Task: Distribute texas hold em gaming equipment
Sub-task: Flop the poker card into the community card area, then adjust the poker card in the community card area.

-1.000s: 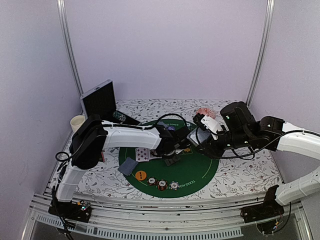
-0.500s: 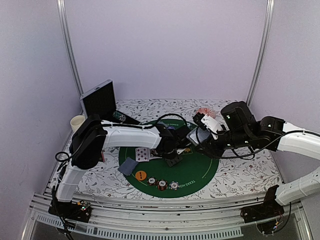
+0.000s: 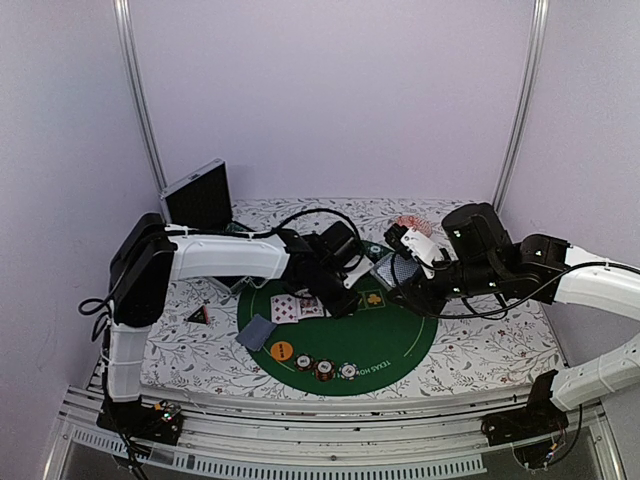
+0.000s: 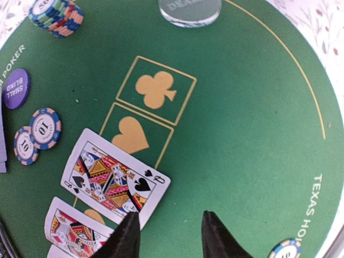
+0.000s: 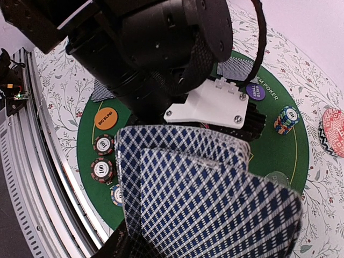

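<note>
Dealing the board cards seems to be the step in hand. At the left a thin card [image 3: 257, 332] lies face down on the round green felt mat [image 4: 252, 134]. The left gripper [image 4: 169, 217] hovers over the mat, its jaws apart and empty, just beside the glossy queen of spades [image 4: 115, 180]; the yellow heart box [image 4: 131, 134] next to it is free. The right gripper [image 3: 400, 272] is closed on a fan of checked-back cards [image 5: 204, 199]. Next, I think, one card must be pulled out of the fan and laid flat on the heart.
</note>
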`<state>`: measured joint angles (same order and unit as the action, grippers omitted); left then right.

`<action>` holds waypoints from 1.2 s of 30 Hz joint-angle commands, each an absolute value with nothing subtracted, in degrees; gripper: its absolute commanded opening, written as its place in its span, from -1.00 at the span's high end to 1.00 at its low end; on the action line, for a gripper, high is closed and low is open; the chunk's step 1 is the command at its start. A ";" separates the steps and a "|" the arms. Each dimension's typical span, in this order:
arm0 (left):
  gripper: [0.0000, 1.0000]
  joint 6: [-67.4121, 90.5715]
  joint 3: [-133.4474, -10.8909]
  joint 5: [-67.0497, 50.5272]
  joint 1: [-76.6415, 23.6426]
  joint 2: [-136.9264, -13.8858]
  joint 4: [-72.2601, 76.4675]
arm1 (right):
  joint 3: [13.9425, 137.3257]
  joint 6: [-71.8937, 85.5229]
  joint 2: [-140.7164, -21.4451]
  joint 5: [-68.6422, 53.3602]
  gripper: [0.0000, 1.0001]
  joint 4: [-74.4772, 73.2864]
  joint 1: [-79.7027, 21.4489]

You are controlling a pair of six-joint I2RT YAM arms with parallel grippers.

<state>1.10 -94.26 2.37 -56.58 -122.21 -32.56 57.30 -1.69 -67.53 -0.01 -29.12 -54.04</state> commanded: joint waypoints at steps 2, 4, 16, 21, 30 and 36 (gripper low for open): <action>0.42 2.09 -93.16 0.68 -53.05 -121.84 -22.81 | 56.94 -1.65 -66.51 0.00 0.11 -27.69 -54.17; 0.48 2.01 -94.22 1.71 -52.60 -123.38 -21.27 | 56.94 -1.71 -66.57 0.00 0.11 -27.69 -54.09; 0.52 0.66 -105.08 8.26 -52.56 -136.26 -25.10 | 56.63 -1.91 -66.15 0.09 0.11 -27.75 -54.00; 0.53 0.97 -103.34 10.46 -52.56 -135.97 -26.80 | 56.53 -1.88 -65.99 0.12 0.10 -27.77 -53.96; 0.53 0.28 -98.40 12.77 -52.58 -132.70 -25.33 | 56.89 -2.24 -66.70 -0.03 0.10 -27.66 -53.78; 0.52 -0.01 -98.26 13.25 -52.54 -132.30 -25.23 | 56.91 -1.94 -66.30 -0.18 0.11 -27.69 -53.73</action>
<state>0.84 -99.72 11.44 -52.82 -133.56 -22.50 57.19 -1.74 -67.51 -0.01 -29.10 -53.93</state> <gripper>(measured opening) 0.236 0.450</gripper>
